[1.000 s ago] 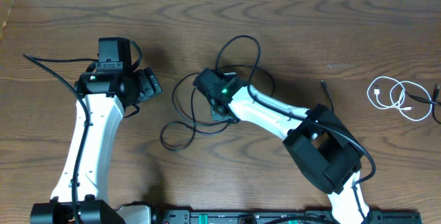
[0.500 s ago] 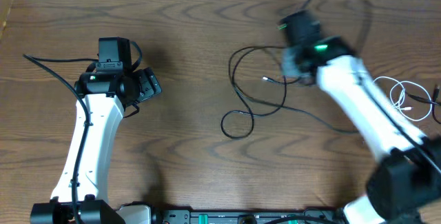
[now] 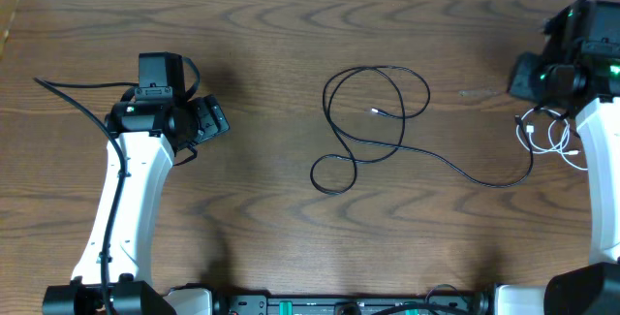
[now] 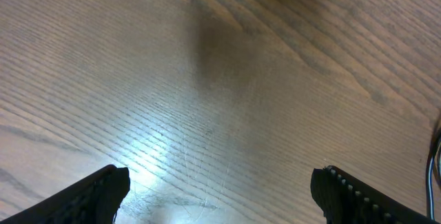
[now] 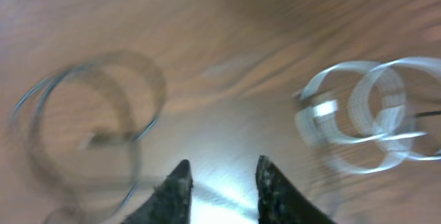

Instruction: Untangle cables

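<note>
Wooden table — black cable looped mid-table, white cable coiled far right.

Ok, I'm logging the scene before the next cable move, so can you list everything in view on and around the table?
Black cables: two, black, one in loose loops mid-table, with a tail running right toward the white cable, the other beside the white cable.
White cable: one, white, coiled near the right edge, beside the right arm.
Table: one, brown wood grain, under everything.
Left arm: one, white and black, left side.
Left gripper: one, black, open over bare wood.
Right arm: one, white and black, right edge.
Right gripper: one, black, fingers apart with nothing between them; its wrist view is blurred.
</note>
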